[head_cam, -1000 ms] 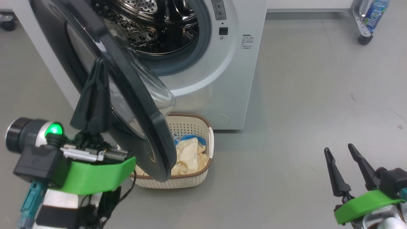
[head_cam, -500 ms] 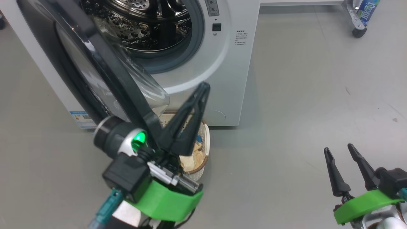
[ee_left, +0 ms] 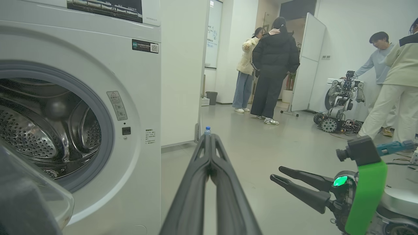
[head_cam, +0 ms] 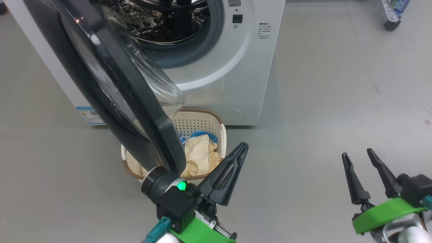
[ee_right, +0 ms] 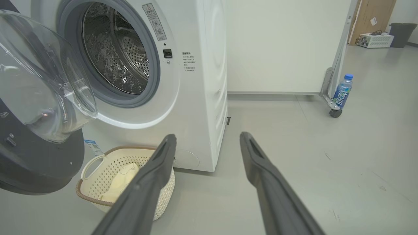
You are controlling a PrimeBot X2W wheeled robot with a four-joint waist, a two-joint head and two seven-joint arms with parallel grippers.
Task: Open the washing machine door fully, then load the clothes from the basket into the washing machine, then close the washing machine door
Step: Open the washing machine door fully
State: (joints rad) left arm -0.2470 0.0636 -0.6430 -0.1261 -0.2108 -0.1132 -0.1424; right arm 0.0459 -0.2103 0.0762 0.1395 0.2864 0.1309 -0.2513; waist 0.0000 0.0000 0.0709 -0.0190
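Note:
The white washing machine [head_cam: 216, 74] stands at the top with its steel drum [head_cam: 168, 17] exposed. The washing machine door [head_cam: 135, 98] hangs swung out to the left, black rim and clear glass bowl overhanging the basket [head_cam: 195, 125]. Cream-yellow clothes [head_cam: 199, 152] with blue trim lie inside the basket. My left gripper [head_cam: 241, 146] is shut on nothing, its tips just right of the basket's front corner, clear of the door. Low at the right my right gripper [head_cam: 356, 153] stands open and empty over bare floor. The right wrist view shows the basket [ee_right: 98, 169], the clothes [ee_right: 122, 178] and the door [ee_right: 39, 98].
A wheeled frame leg [ee_right: 329, 96] with a water bottle [ee_right: 343, 89] stands to the machine's right. In the left wrist view, several people [ee_left: 274, 68] and another robot [ee_left: 339, 101] are across the room. Grey floor spreads to the right of the machine.
My left gripper has left the door's outer side and swung right and down to the front of the basket, still shut. The camera shifted slightly. The right gripper has stayed put.

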